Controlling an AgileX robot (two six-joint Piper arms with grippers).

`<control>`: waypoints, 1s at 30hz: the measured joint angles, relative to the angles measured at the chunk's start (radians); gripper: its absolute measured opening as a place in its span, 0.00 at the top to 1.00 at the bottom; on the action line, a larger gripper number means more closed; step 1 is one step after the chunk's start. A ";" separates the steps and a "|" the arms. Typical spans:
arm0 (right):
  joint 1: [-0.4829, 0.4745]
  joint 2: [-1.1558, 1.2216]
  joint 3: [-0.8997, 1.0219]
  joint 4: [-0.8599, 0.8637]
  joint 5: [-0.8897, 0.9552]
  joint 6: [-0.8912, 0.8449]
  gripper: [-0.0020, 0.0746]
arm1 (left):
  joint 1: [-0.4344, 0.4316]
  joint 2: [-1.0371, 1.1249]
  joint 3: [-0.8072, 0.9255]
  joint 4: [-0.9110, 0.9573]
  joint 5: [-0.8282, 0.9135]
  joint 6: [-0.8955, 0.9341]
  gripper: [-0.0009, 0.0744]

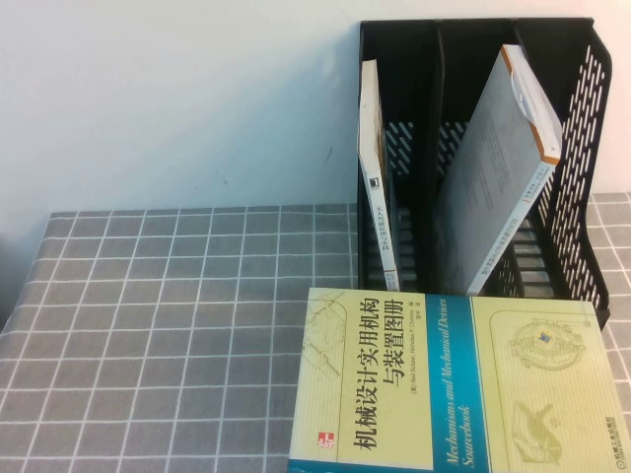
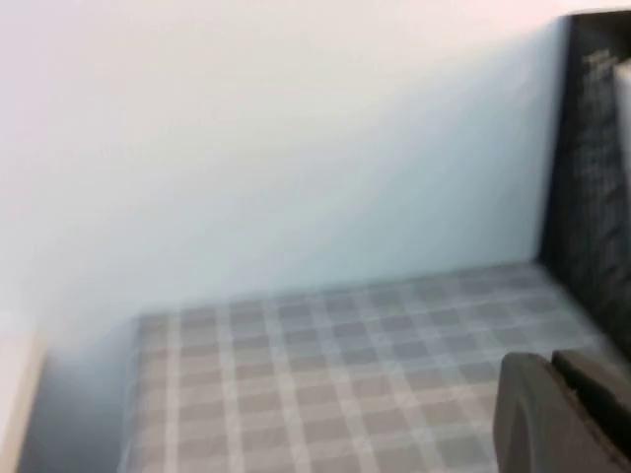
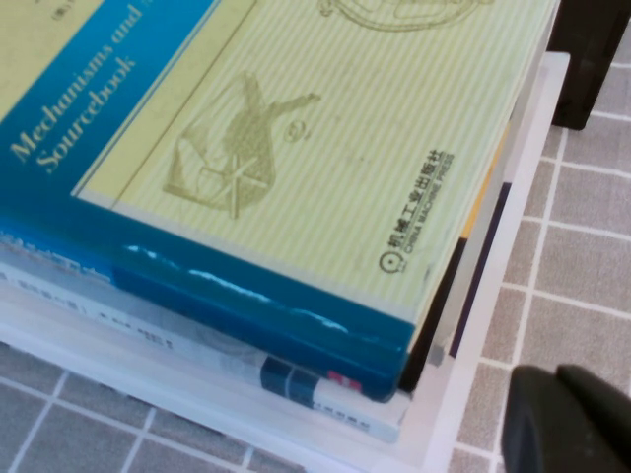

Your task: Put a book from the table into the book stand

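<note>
A black book stand [image 1: 582, 197] stands at the back right of the table; it also shows in the left wrist view [image 2: 592, 177]. One thin book [image 1: 373, 168] leans in its left slot and a grey book [image 1: 498, 177] leans in its middle slot. A yellow-and-blue book [image 1: 444, 394] lies on top of a stack at the front right; it also shows in the right wrist view [image 3: 296, 128]. My right gripper [image 3: 557, 379] is shut and empty, beside the stack's corner. My left gripper [image 2: 554, 363] is shut and empty above the tablecloth, left of the stand. Neither gripper shows in the high view.
The stack of books lies on the table. A grey checked cloth [image 1: 177, 315] covers the table. A white wall [image 1: 177, 99] stands right behind the table and the stand.
</note>
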 joint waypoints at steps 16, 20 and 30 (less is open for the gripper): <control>0.000 0.000 0.002 0.000 0.002 0.000 0.98 | 0.310 -0.365 0.458 -0.405 0.026 0.331 0.99; 0.000 0.000 0.002 0.002 0.002 0.000 0.98 | 0.304 -0.367 0.458 -0.387 0.026 0.292 0.99; 0.000 0.000 0.002 0.003 0.002 0.000 0.98 | 0.301 -0.367 0.458 -0.366 0.026 0.264 0.99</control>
